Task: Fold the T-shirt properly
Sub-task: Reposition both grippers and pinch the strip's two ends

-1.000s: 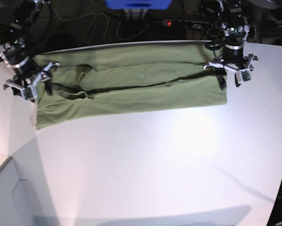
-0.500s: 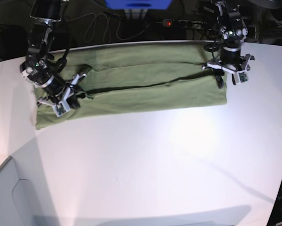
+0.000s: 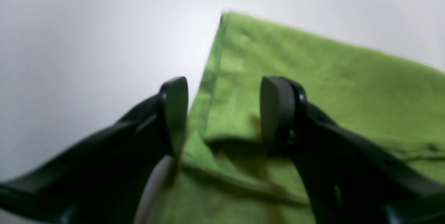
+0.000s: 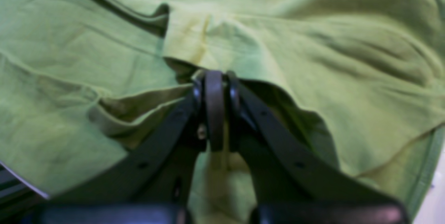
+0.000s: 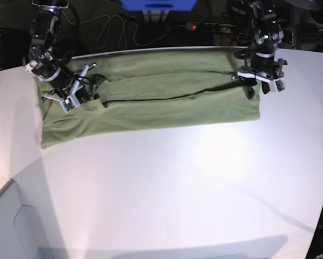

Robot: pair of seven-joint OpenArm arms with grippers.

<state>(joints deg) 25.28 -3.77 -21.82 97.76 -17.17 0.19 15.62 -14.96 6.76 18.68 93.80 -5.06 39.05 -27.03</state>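
The olive-green T-shirt (image 5: 167, 108) lies as a long band, folded lengthwise, across the back of the white table (image 5: 177, 183). My right gripper (image 5: 79, 97) is at the shirt's left end in the base view. In the right wrist view it (image 4: 215, 88) is shut on a raised fold of the T-shirt (image 4: 313, 43). My left gripper (image 5: 257, 85) is at the shirt's right end. In the left wrist view it (image 3: 222, 112) is open and straddles the edge of the T-shirt (image 3: 313, 78), one finger over the table and one over the cloth.
Behind the table's far edge lie a power strip with a red light (image 5: 210, 26), loose cables (image 5: 110, 29) and a blue object (image 5: 159, 4). The table's edge cuts diagonally at the lower left (image 5: 10, 183).
My right arm has moved from the table's left edge onto the shirt's left end, then a little back, and has shut on a fold. My left gripper has shifted slightly toward the back.
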